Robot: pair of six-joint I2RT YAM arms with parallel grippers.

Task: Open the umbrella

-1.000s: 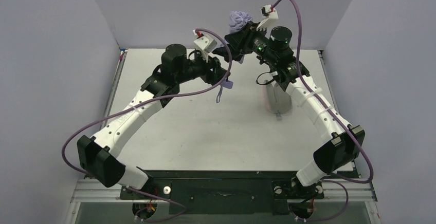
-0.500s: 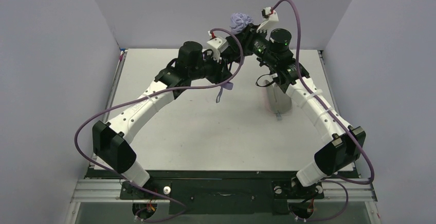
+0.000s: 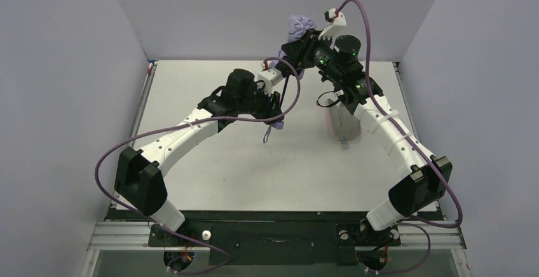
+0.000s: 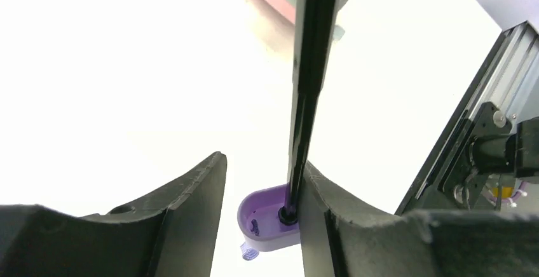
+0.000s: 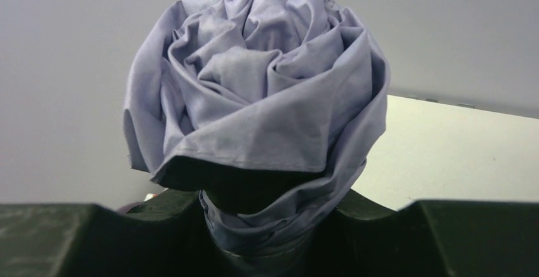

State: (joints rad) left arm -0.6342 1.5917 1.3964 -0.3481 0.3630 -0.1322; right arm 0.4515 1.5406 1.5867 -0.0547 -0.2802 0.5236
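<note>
— Differing from half a second back?
— Right gripper (image 3: 301, 37) staying high over the far edge of the table (image 3: 210, 162), clamping the umbrella (image 3: 296, 26) at its canopy. Left gripper (image 3: 277, 113) now sitting lower and nearer, baring more of the shaft (image 4: 308, 80) and closing on the handle (image 4: 267, 223).
— Showing in one view only?
— Right wrist: showing the canopy (image 5: 254, 99) bunching like a rosette, black lining beneath, fingers (image 5: 95, 239) squeezing its base. Left wrist: showing the shaft plugging into the handle.
</note>
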